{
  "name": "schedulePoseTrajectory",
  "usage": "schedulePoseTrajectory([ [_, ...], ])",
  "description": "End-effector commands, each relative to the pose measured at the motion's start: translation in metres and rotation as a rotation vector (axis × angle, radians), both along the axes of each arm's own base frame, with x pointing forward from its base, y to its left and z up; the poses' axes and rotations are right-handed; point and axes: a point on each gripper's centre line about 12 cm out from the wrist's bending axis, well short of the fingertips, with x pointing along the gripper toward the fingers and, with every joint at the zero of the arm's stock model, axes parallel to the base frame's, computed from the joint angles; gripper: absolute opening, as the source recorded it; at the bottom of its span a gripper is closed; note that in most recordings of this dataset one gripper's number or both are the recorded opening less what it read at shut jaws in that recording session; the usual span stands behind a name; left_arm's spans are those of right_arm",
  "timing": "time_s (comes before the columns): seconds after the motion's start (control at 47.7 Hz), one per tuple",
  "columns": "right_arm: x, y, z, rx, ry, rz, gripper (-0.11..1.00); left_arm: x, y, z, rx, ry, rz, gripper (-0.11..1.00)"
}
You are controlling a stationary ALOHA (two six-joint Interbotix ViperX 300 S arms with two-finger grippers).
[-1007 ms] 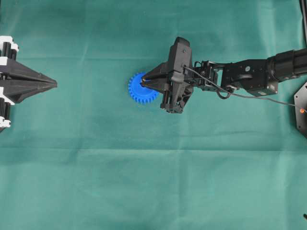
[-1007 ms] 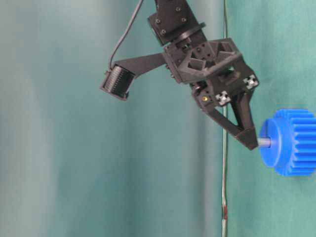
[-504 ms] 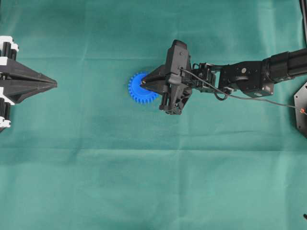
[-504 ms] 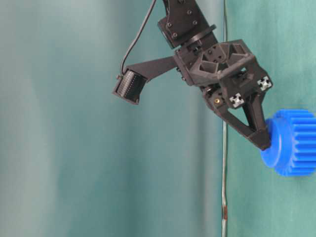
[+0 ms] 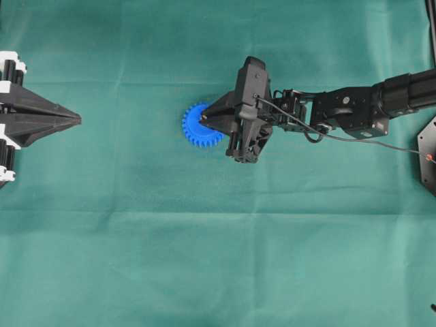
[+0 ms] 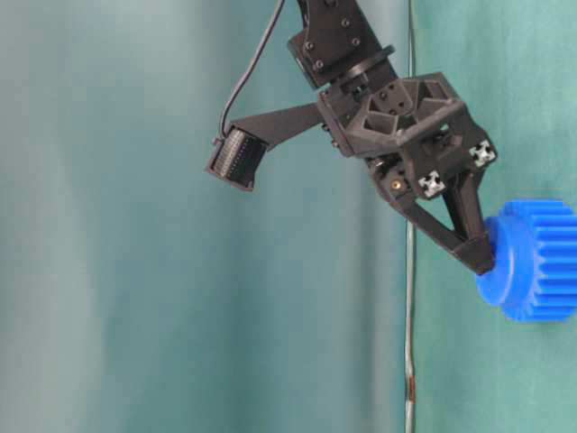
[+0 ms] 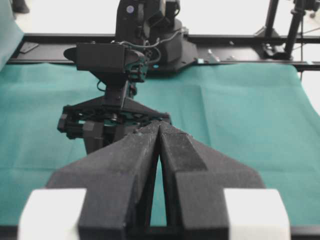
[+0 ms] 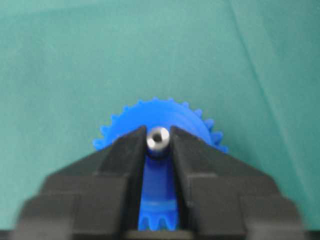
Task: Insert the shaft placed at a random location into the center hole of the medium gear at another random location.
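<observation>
The blue medium gear [image 5: 194, 126] lies flat on the green cloth, left of centre. My right gripper [image 5: 204, 120] reaches over it from the right, fingertips down at the raised hub [image 6: 505, 262]. In the right wrist view the silvery shaft [image 8: 158, 138] stands upright at the hub's middle with a black finger [image 8: 131, 147] pressed to each side of its shiny end. The shaft covers the center hole. At table level the fingertips [image 6: 485, 262] touch the hub and no shaft shows between them. My left gripper [image 5: 76, 120] rests shut and empty at the far left, tips together [image 7: 159, 125].
Green cloth [image 5: 204, 259] covers the whole table. The right arm [image 5: 354, 109] stretches in from the right edge, with a thin cable [image 5: 381, 142] trailing under it. A black plate [image 5: 429, 153] sits at the right border. A black rail and stands [image 7: 240, 37] line the far side.
Over the last second my right gripper moved down toward the gear and pushed the shaft in; the bare length of shaft between fingertips and hub is gone. The left arm stayed still.
</observation>
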Motion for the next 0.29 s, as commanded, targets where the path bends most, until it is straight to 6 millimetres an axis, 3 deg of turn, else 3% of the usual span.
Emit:
schedulePoseTrajectory([
  [0.0, 0.007, 0.001, 0.019, 0.009, -0.057, -0.006, 0.37, 0.003, 0.0, 0.009, 0.001, -0.02, 0.001, 0.0],
  [0.168, 0.003, 0.001, 0.04, 0.004, -0.103, -0.005, 0.86, 0.002, 0.0, 0.009, 0.001, -0.02, 0.001, 0.0],
  [0.21, 0.002, 0.001, 0.045, 0.003, -0.114, -0.005, 0.89, 0.003, 0.0, 0.008, 0.001, -0.018, 0.001, 0.0],
  [0.273, 0.0, 0.002, 0.053, -0.001, -0.127, -0.003, 0.84, 0.003, 0.0, 0.009, 0.001, -0.02, 0.0, 0.0],
])
